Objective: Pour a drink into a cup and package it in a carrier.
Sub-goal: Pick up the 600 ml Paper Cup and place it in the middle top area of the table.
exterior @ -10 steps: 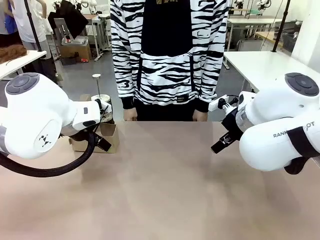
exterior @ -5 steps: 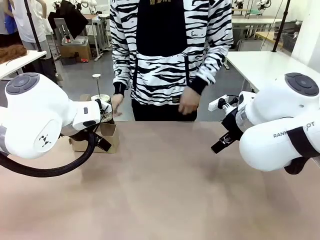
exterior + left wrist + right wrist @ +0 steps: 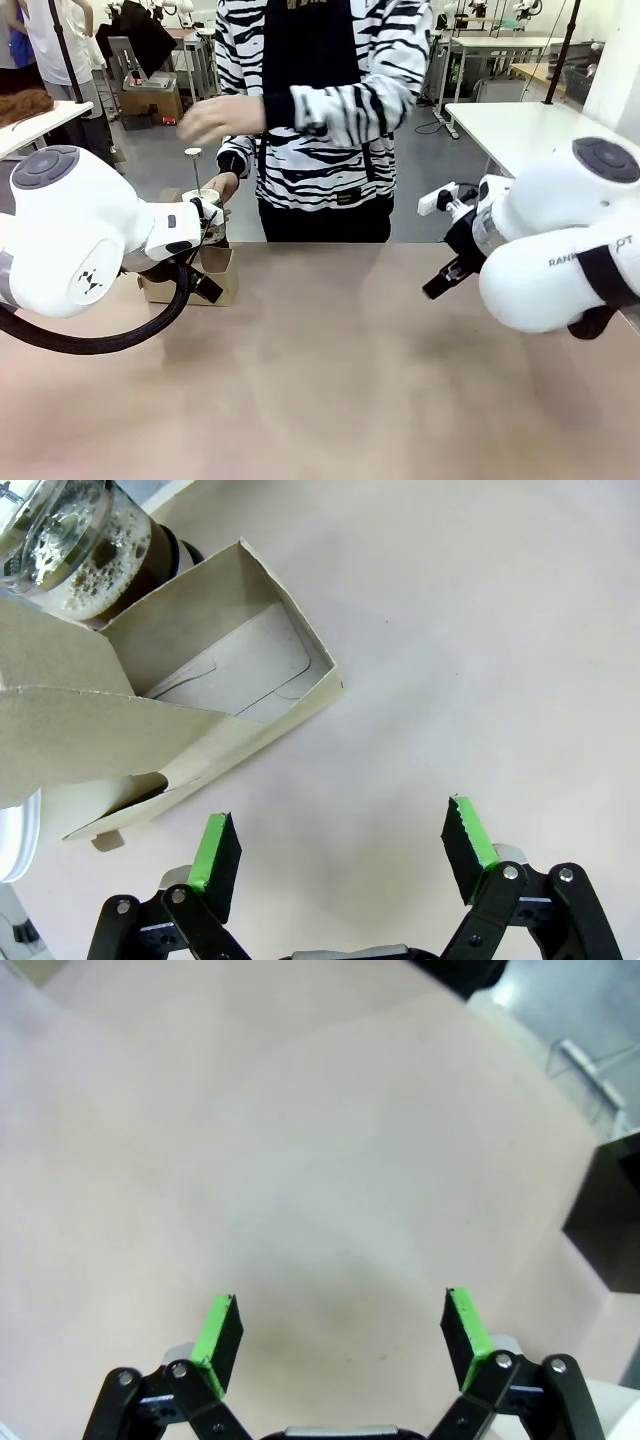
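Now, front view. The carrier (image 3: pixel 222 272) sits at the far-left edge of the table (image 3: pixel 330 380), half hidden behind the left arm (image 3: pixel 80 235). The right arm (image 3: pixel 560 260) is well apart from the carrier, across the bare middle. One hand (image 3: pixel 222 118) of the person is raised above the carrier. The other hand (image 3: pixel 224 186) is low, just behind it, near a pale round rim that we take for the pitcher's mouth. We cannot tell if it touches. We judge the left arm is parked wide so the person can set things out.

Left wrist view. The left gripper (image 3: pixel 340 835) hangs released over bare table just beside the carrier, its green pads (image 3: pixel 215 845) spread with nothing between them. The carrier's near compartment is open-topped and looks empty. The drink (image 3: pixel 90 550), dark and frothy in the clear pitcher, stands touching or just behind the carrier's far wall. A white curved edge by the carrier's near corner may be the cup or a lid, but too little shows to tell.

Right wrist view. The right gripper (image 3: pixel 340 1320) is released too, holding nothing above plain table. A black box (image 3: pixel 610 1220) lies at the table's edge.

The surface is matte, pinkish-tan and unmarked. The room behind the carrier is a workshop with a grey floor and white tables.
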Tool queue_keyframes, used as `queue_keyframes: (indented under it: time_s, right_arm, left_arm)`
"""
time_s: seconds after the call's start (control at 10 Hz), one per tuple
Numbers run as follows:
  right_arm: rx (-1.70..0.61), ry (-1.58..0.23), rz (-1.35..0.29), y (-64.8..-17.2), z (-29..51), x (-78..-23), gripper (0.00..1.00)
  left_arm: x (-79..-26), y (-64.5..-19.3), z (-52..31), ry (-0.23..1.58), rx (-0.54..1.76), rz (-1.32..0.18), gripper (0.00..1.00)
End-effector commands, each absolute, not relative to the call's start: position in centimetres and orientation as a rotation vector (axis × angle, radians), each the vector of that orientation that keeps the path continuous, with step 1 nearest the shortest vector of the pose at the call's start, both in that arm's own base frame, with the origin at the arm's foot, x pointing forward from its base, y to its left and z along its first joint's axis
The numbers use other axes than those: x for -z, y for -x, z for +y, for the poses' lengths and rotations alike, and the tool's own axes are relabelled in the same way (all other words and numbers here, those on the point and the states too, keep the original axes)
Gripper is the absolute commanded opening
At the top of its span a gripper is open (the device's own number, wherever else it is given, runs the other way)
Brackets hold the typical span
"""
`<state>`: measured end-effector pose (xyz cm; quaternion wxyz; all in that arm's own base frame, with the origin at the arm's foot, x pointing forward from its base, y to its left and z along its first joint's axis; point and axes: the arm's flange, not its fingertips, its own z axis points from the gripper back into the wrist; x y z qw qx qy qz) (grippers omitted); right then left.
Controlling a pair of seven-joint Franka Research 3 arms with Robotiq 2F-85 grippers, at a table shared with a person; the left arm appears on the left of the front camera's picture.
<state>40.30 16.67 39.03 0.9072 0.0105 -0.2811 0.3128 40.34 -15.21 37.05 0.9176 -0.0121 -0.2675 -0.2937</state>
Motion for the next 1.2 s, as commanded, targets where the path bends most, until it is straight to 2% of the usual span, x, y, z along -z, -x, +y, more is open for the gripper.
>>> queue_keyframes:
  time_s: [0.0,0.2,0.4,0.7,0.9,1.0,1.1]
  right_arm:
    - [-0.601,-0.014,-0.586,-41.8,15.4,-45.2,1.0]
    - [-0.585,-0.091,-0.585,-43.2,11.7,-50.7,1.0]
    - [-0.658,-0.241,-0.568,-44.0,5.2,-54.1,1.0]
    - [-0.88,-0.416,-0.619,-45.3,-4.6,-53.4,1.0]
    - [-0.901,-0.472,-0.687,-46.2,-7.6,-50.8,1.0]
    - [-0.862,-0.455,-0.731,-46.5,-7.1,-49.8,1.0]
    - [-0.874,-0.414,-0.681,-43.9,-7.4,-51.9,1.0]
  left_arm:
    - [-37.1,-40.4,-15.2,0.025,0.604,-0.55,1.0]
    - [-37.1,-40.4,-15.2,0.025,0.604,-0.55,1.0]
    - [-37.1,-40.4,-15.2,0.025,0.604,-0.55,1.0]
    - [-37.1,-40.4,-15.2,0.025,0.604,-0.55,1.0]
    - [-37.1,-40.4,-15.2,0.025,0.604,-0.55,1.0]
    - [-37.1,-40.4,-15.2,0.025,0.604,-0.55,1.0]
    - [-37.1,-40.4,-15.2,0.025,0.604,-0.55,1.0]
